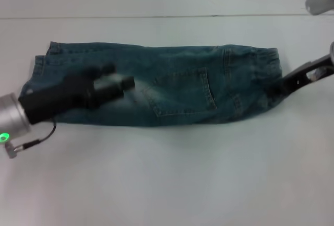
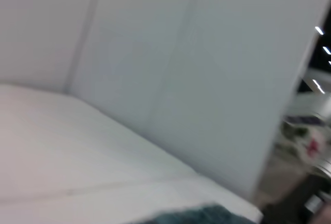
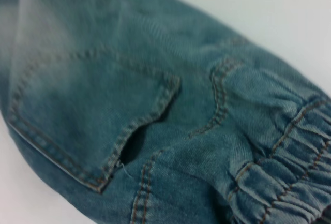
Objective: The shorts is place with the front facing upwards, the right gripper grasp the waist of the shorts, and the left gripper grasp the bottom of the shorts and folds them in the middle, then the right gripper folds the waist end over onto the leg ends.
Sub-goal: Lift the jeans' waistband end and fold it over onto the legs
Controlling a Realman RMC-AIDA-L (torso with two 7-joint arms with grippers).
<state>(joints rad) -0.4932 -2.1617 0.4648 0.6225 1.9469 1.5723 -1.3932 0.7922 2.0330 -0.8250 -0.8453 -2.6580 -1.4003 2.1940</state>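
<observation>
shorts (image 1: 177, 87) folded lengthwise, hands at ends

Bright, even light washes the white tabletop (image 1: 167, 184) with faint shadows. The left gripper (image 1: 112, 86) smears with motion blur; the left wrist view is soft throughout.

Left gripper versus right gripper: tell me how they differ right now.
The left gripper hangs over the leg half of the shorts, its body blurred; the right gripper sits at the waist of the shorts, at the cloth's edge. The left comes in from the robot's left, the right from its right. Both are black.
</observation>
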